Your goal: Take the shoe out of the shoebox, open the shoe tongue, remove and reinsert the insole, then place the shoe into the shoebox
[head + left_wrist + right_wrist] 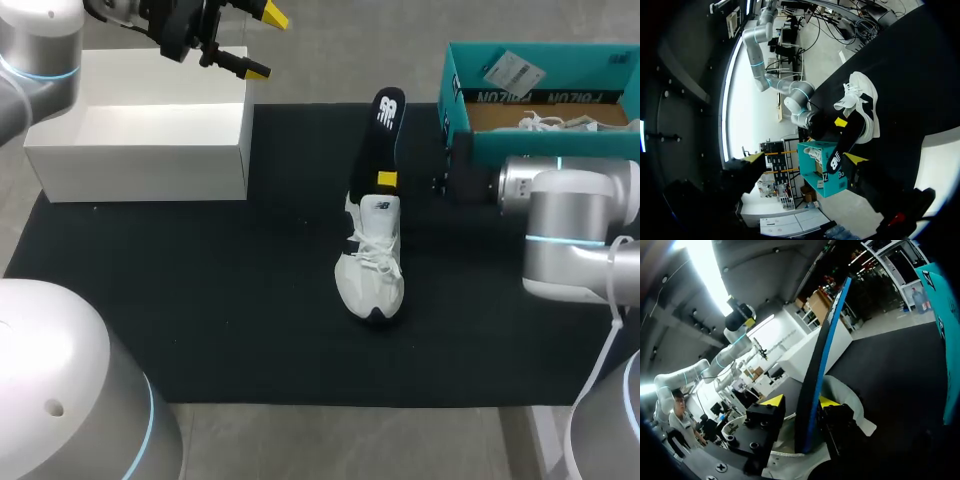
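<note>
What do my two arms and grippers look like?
The left arm and right arm are rounded silver-grey links with glowing blue rings. A thin white cable hangs beside the right arm. The left gripper and right gripper are black with yellow tips.

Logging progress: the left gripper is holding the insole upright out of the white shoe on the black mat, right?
No, the right gripper holds the insole, as the right wrist view shows; the left gripper is open above the white box.

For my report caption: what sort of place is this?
Likely a robot test bench: a black mat, the right gripper shut on the insole of a shoe, a shoebox nearby.
</note>
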Robot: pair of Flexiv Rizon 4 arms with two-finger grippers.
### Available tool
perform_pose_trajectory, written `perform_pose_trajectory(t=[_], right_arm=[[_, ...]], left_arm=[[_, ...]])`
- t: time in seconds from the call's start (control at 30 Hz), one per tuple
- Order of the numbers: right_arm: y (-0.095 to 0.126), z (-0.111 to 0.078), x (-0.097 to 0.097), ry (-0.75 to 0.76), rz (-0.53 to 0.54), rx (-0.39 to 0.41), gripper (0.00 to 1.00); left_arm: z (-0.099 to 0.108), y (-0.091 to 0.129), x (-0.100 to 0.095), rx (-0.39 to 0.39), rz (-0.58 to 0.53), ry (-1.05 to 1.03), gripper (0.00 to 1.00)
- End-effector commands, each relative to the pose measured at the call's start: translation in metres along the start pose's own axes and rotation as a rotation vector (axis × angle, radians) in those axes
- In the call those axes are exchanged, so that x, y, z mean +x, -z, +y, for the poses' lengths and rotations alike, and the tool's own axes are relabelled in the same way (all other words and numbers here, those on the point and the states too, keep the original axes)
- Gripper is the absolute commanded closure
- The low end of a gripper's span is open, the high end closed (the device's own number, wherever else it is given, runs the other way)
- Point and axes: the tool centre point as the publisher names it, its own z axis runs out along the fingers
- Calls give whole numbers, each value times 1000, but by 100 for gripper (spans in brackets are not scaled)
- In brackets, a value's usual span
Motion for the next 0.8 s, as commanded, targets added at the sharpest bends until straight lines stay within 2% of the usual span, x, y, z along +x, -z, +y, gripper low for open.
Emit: perform_pose_trajectory(t=[0.03,0.07,0.1,0.13,0.37,0.47,0.63,0.8], right_arm=[[-2,8,-6,0,10,38,71],[-2,8,-6,0,8,44,80],[-2,8,-7,-1,5,49,97],[-2,6,-7,-4,5,57,100],[0,-7,-3,-5,-49,117,100],[2,-15,-3,-8,-63,97,100],[3,-29,-4,-7,-91,117,100],[0,-39,1,-40,-74,113,100]], left_arm=[[0,1,0,1,3,-1,0],[0,1,0,1,3,-1,0],[0,1,0,1,3,-1,0],[0,1,0,1,3,-1,0],[0,1,0,1,3,-1,0],[0,1,0,1,3,-1,0],[0,1,0,1,3,-1,0],[0,1,0,1,3,-1,0]])
